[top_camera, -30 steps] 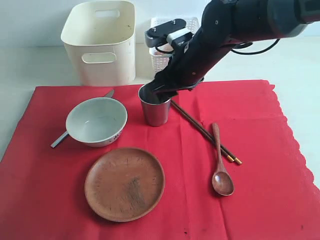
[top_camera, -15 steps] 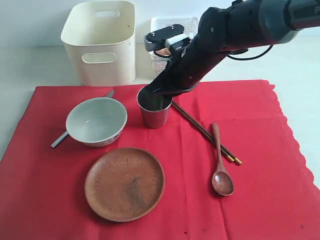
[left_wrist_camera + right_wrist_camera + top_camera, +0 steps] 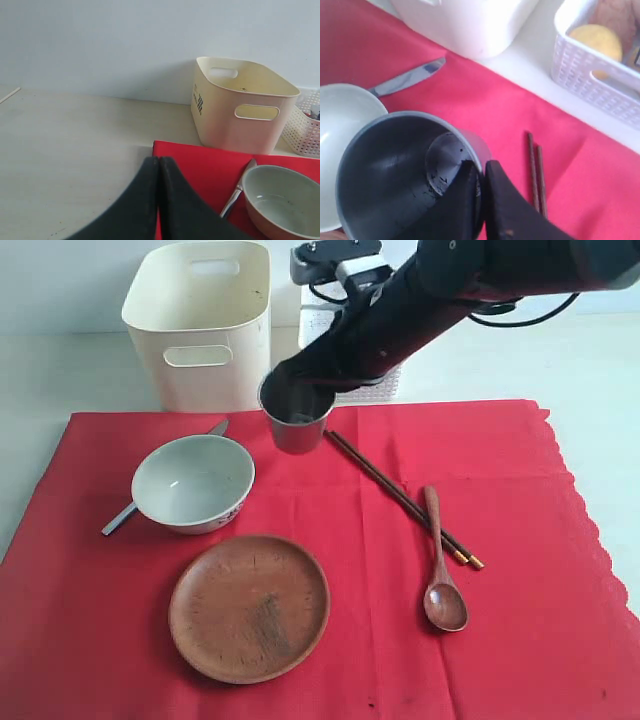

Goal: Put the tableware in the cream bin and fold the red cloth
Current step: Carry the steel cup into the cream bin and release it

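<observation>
My right gripper (image 3: 481,172) is shut on the rim of the steel cup (image 3: 293,420), one finger inside and one outside, and the cup hangs tilted above the back of the red cloth (image 3: 520,500), just right of the cream bin (image 3: 205,320). On the cloth lie the white bowl (image 3: 193,481), the silver table knife (image 3: 120,518) partly under it, the brown plate (image 3: 249,606), the wooden spoon (image 3: 441,575) and the dark chopsticks (image 3: 400,496). My left gripper (image 3: 159,162) is shut on nothing, over the cloth's left corner (image 3: 210,170), outside the exterior view.
A white lattice basket (image 3: 597,75) with food stands behind the cloth, right of the cream bin (image 3: 240,107). Bare pale table (image 3: 30,390) lies left of and behind the cloth. My right arm (image 3: 470,280) reaches in from the upper right.
The right gripper has lifted the steel cup off the cloth and carried it up and leftward towards the cream bin. Nothing else on the cloth has moved.
</observation>
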Action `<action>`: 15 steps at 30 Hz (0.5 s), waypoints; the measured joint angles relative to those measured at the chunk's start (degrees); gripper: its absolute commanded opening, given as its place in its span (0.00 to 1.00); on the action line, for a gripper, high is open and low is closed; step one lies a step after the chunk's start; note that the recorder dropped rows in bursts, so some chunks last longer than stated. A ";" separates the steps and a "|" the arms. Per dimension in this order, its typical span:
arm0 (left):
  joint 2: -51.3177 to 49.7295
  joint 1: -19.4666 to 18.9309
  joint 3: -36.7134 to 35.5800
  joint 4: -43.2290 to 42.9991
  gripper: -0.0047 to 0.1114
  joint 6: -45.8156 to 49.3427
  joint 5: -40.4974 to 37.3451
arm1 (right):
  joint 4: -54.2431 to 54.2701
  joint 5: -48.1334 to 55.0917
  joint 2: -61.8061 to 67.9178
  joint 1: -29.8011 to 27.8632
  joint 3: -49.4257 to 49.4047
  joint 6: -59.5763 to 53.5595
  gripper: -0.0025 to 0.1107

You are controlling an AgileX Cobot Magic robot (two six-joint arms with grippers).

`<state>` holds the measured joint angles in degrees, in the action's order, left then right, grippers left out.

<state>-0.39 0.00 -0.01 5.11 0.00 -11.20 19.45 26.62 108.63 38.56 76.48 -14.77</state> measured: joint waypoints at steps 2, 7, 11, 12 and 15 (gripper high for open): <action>0.00 0.00 0.00 0.00 0.06 0.00 0.00 | 1.23 -1.30 -1.38 0.00 0.00 0.00 0.02; 0.00 0.00 0.00 0.00 0.06 0.00 0.00 | 8.60 -5.25 -3.82 0.00 0.00 -0.99 0.02; 0.00 0.00 0.00 0.00 0.06 0.00 0.00 | 17.51 -5.94 -4.16 0.00 0.67 -8.71 0.02; 0.00 0.00 0.00 0.00 0.06 0.00 0.00 | 19.77 -5.94 -4.16 0.00 1.18 -11.39 0.02; 0.00 0.00 0.00 0.00 0.06 0.00 0.00 | 28.80 -6.21 -4.16 0.00 2.94 -20.36 0.02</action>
<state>-0.39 0.00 -0.01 5.11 0.00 -11.20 48.25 20.41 104.47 38.56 79.42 -35.13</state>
